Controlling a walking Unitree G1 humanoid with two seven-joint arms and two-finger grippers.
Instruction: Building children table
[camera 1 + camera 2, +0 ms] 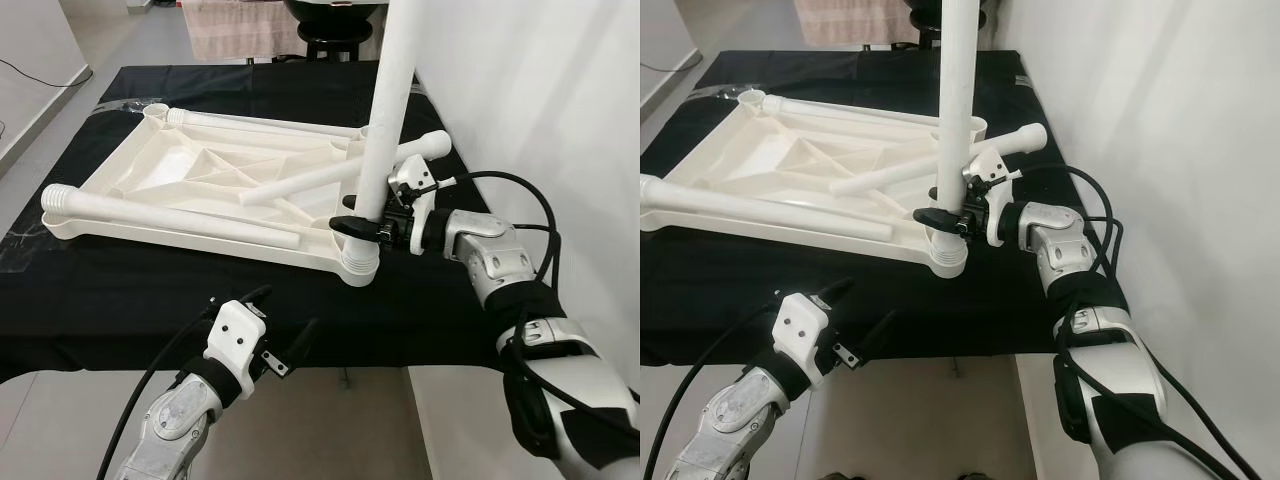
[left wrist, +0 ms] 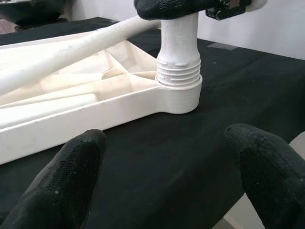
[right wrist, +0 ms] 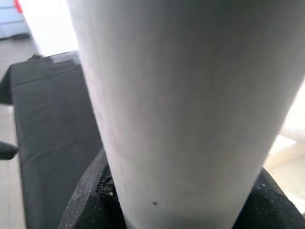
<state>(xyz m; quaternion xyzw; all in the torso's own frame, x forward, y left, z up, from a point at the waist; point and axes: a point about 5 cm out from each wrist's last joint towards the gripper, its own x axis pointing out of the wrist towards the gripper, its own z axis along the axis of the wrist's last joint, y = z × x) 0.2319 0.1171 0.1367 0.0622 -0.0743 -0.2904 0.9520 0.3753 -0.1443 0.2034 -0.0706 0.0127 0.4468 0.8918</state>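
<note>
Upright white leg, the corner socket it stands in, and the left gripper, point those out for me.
upright white leg (image 1: 385, 110), left eye view, mid shaft.
corner socket (image 2: 183, 93), left wrist view, round outer wall.
left gripper (image 1: 285, 325), left eye view, between its fingertips.

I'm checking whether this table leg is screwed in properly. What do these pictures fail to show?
- Top of the upright leg: cut off by the upper edge in both eye views.
- How deep its thread sits in the corner socket: hidden inside the socket, left wrist view.
- Right end effector contact: the leg itself blocks the right wrist view.
- Tabletop far-left corner: too small.
</note>
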